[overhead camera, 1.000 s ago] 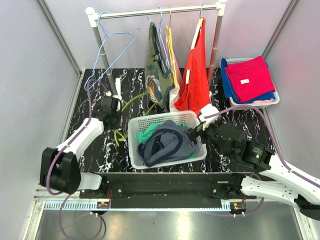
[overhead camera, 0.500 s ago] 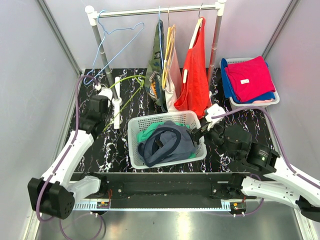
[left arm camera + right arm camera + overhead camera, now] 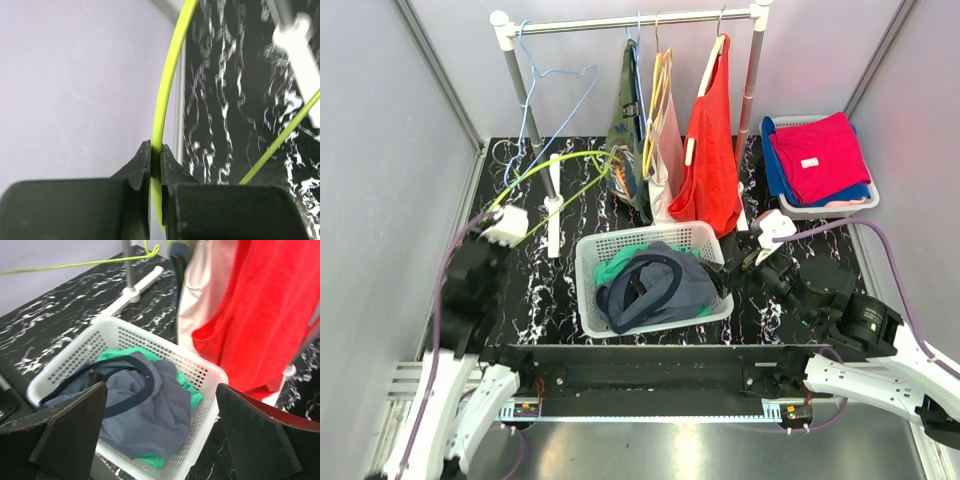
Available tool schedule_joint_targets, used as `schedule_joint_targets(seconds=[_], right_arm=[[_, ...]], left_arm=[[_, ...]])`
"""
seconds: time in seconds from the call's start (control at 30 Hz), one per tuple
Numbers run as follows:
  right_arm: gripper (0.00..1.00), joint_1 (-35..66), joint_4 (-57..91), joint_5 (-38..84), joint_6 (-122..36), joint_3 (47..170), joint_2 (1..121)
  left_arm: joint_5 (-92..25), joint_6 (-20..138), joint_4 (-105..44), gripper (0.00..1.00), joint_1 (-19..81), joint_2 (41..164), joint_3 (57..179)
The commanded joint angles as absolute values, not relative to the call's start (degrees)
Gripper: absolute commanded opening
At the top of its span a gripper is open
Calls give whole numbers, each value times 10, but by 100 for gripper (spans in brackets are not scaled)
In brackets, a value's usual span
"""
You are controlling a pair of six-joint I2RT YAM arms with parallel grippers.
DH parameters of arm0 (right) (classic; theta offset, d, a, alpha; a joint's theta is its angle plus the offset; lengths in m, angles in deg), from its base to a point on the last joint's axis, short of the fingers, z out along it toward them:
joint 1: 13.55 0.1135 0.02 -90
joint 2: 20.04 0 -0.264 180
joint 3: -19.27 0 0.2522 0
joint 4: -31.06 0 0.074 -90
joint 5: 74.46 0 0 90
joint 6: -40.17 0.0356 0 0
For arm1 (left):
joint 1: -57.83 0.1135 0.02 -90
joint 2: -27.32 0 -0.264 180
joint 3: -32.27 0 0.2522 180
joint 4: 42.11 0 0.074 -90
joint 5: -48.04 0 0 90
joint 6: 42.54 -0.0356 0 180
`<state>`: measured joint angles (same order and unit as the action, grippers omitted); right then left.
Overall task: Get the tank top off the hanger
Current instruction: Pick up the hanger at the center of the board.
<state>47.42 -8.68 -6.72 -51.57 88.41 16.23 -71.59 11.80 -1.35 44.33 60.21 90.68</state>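
Note:
A lime-green wire hanger (image 3: 555, 165) is bare and slants from the left side toward the rack, one corner by the olive garment. My left gripper (image 3: 505, 222) is shut on the hanger's wire (image 3: 167, 75), which passes straight between the closed fingertips of the left gripper (image 3: 155, 150). A grey tank top (image 3: 655, 285) with dark trim lies crumpled in the white basket (image 3: 640, 235), on top of a green garment. My right gripper (image 3: 742, 260) hovers open at the basket's right side. In its wrist view the right gripper (image 3: 161, 387) holds nothing above the grey tank top (image 3: 150, 410) and the basket (image 3: 150, 337).
A clothes rack (image 3: 620, 22) at the back carries a blue hanger (image 3: 555, 75), an olive garment (image 3: 625, 130), a pale pink one (image 3: 668, 150) and a red one (image 3: 715, 150). Its white foot (image 3: 554, 210) stands left of the basket. A second basket (image 3: 820, 160) with red and blue clothes sits back right.
My left arm has drawn back toward the near left with the green hanger in its grip, the hanger rising and swinging outward. The right gripper has backed slightly right from the basket.

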Motion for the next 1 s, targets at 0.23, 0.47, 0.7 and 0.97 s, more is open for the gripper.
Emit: schedule_joint_targets(seconds=[0.23,0.47,0.7,0.97], right_arm=[[100,473,-97,174,-572,996,168],[100,472,-117,284,-612,1034,221],[100,473,-135,403,-608,1030,290],[100,472,-128,410,-614,1011,306]], left_arm=[[-325,-141,122,0,445,366,956],[-254,-141,177,0,445,388,1010],[-222,-126,180,0,445,392,1025],[-211,-117,201,0,445,393,1037]])
